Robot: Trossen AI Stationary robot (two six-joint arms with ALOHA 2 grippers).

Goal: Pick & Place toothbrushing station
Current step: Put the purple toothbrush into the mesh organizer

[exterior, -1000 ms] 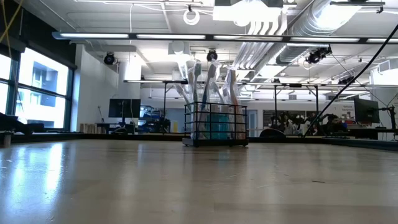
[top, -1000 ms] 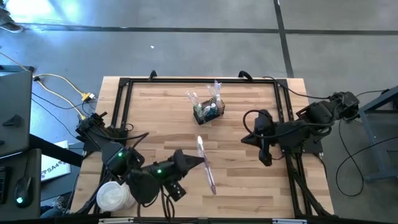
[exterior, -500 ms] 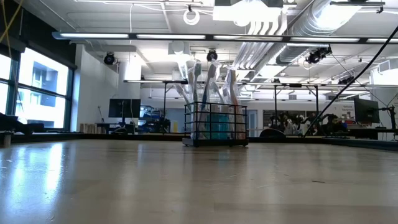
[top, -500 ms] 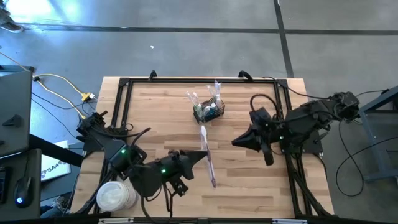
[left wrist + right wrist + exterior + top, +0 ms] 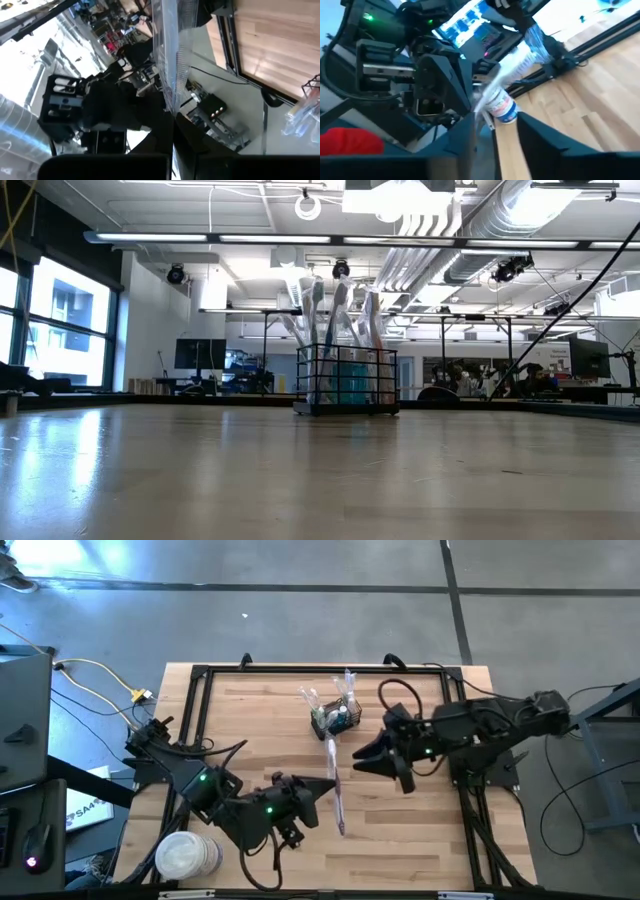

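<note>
High above the middle of the table, the left gripper is clamped on a wrapped toothbrush. The basket, already holding several brushes, stands by the back edge, so this brush is likely still to go in. The right gripper hovers mid-table, right of the brush, fingers apart and empty.

Two dark arms, cabled

Both arms were matte black and blocky, with black cables looping off their joints; small green lights glowed on the left arm's housing.
</note>
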